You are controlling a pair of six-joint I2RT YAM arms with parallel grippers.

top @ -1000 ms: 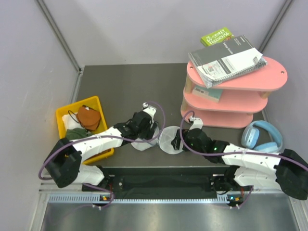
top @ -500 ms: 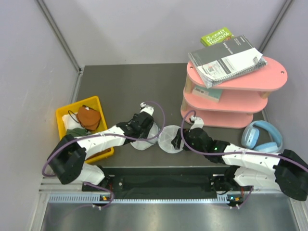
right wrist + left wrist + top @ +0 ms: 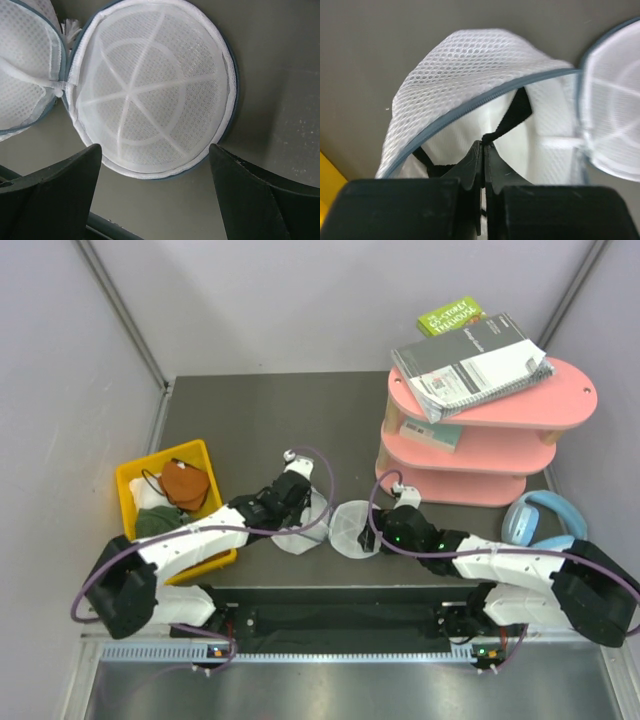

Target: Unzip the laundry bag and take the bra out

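Note:
The laundry bag (image 3: 298, 536) lies unzipped on the dark table, its white mesh body (image 3: 465, 65) gaping and its round lid half (image 3: 352, 530) folded flat to the right. Inside the body sits the bra (image 3: 507, 135), pale fabric with a black strap (image 3: 517, 111). My left gripper (image 3: 484, 145) reaches into the opening and is shut on that strap. My right gripper (image 3: 155, 150) stands open just before the lid half (image 3: 150, 90), with one finger (image 3: 60, 190) on each side and neither touching it.
A yellow bin (image 3: 130, 480) at the left holds a rust-orange cloth (image 3: 185, 483) and other fabric. A pink three-tier shelf (image 3: 490, 405) with books stands at the back right. Pale blue headphones (image 3: 545, 520) lie beside the right arm.
My left gripper has closed from open onto the black strap inside the bag, and the arm has shifted slightly. The right gripper stays open and has edged a little left.

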